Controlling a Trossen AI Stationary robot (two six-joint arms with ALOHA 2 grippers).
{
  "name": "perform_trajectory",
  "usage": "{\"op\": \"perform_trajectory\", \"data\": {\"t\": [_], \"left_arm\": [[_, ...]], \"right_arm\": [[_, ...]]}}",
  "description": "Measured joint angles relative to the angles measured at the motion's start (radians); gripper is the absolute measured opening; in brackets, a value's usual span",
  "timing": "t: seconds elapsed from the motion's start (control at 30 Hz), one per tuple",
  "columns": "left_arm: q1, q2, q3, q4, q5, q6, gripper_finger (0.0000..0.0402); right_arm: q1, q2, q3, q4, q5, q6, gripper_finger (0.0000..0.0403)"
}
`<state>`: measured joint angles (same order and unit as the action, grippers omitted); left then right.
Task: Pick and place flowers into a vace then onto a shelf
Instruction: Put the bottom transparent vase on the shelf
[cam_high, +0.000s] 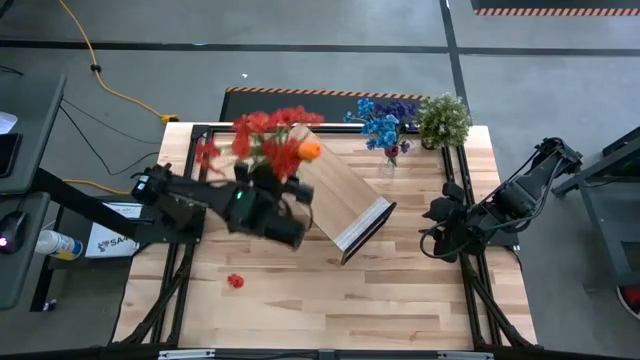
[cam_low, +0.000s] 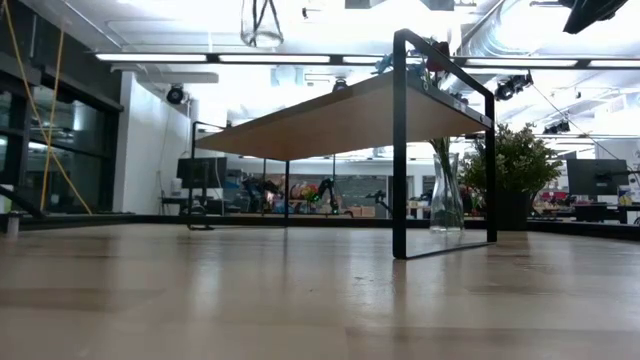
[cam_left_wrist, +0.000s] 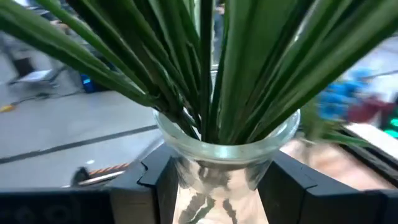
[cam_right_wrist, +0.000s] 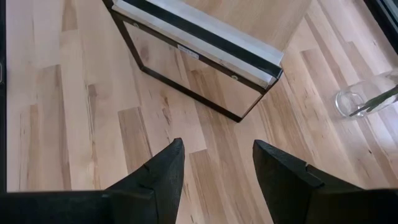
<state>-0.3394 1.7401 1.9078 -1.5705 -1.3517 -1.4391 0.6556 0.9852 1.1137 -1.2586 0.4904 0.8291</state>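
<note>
The clear glass vase (cam_left_wrist: 217, 162) sat closest to the left wrist camera, its neck clamped between the left gripper (cam_left_wrist: 217, 186)'s two dark fingers (cam_left_wrist: 155, 186), a bundle of green stems rising out of its mouth. From above, the red and orange flowers (cam_high: 270, 140) spread over the far end of the shelf (cam_high: 340, 200), held off the table (cam_high: 330, 300). No readable writing showed on the shelf's small label. The right gripper (cam_right_wrist: 217, 168) waited near the table's right side, fingers apart and empty. A second vase of blue flowers (cam_high: 383, 122) stood beside a potted plant (cam_high: 443, 118). One red bloom (cam_high: 235, 282) lay loose on the table.
</note>
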Motion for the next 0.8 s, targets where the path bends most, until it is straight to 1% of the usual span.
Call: {"op": "perform_trajectory", "data": {"t": [0.17,0.3,0.4,0.6,0.7,0.8], "left_arm": [[0.124,0.002,0.014,0.000,0.014,0.021,0.0207],[0.208,0.002,0.014,0.001,0.066,0.021,0.0207],[0.258,0.008,0.014,-0.001,0.074,0.022,0.0207],[0.327,0.010,0.004,0.006,0.081,0.032,0.0207],[0.338,0.010,-0.042,0.020,0.059,0.021,0.0207],[0.344,0.010,-0.097,0.073,0.051,0.011,0.0207]], "right_arm": [[0.000,0.000,0.000,0.000,0.001,0.000,0.0181],[0.000,0.000,0.000,0.000,0.019,0.000,0.0181],[0.000,0.000,0.000,0.000,0.033,0.000,0.0181],[0.000,0.000,0.000,0.000,0.076,-0.003,0.0181],[0.000,0.000,0.000,0.000,0.085,-0.008,0.0181],[0.000,0.000,0.000,0.000,0.084,-0.008,0.0181]]}}
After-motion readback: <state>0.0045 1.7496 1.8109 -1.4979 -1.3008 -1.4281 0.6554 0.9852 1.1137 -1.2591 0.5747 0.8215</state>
